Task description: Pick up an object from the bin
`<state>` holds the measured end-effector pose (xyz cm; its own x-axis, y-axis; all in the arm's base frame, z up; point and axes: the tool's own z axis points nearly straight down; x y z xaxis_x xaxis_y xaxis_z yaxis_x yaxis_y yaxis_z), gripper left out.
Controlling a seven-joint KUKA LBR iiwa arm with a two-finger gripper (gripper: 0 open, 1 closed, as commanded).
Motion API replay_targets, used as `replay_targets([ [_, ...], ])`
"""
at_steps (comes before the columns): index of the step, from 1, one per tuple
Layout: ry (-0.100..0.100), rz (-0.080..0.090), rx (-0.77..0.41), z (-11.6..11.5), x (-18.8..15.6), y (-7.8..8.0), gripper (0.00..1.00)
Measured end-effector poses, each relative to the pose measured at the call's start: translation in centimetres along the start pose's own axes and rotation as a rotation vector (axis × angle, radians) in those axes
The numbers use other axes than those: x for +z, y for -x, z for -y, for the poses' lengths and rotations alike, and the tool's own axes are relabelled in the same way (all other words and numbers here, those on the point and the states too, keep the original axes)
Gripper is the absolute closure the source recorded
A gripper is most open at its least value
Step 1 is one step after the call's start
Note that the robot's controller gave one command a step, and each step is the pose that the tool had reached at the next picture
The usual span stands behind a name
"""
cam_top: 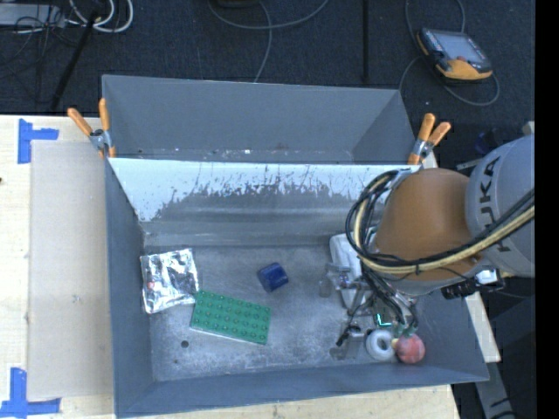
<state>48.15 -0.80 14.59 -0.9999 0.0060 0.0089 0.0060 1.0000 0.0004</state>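
Gripper [349, 334] low beside white ring [380, 346], open-or-closed state unclear.

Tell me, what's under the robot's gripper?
Beside the gripper, on the floor of the bin, lie a white ring and a reddish ball. Whatever lies straight beneath is covered by the gripper and arm.

Bin [131, 321] grey, far wall streaked with pale scratches. Foil packet [169, 279] by left wall: crinkled silver with dark and red flecks. Studded plate [230, 318] green. Small block [272, 276] mid-floor blue. Front right corner: ball [409, 349] pinkish red, ring [380, 346] white. Wrist cover [424, 216] orange-brown, cables [351, 221] black and yellowish.
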Motion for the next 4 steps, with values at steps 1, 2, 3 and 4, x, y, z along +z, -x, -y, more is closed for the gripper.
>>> replay_targets([
  [1, -0.002, 0.009, -0.134, 6.3, 6.9, 0.1, 0.0],
  [2, -0.002, 0.008, -0.074, 12.8, 7.7, 0.8, 0.0],
  [3, 0.001, 0.008, -0.078, 12.5, 7.6, 0.8, 1.0],
  [4, -0.003, 0.018, -0.106, 13.1, -7.8, 2.3, 1.0],
])
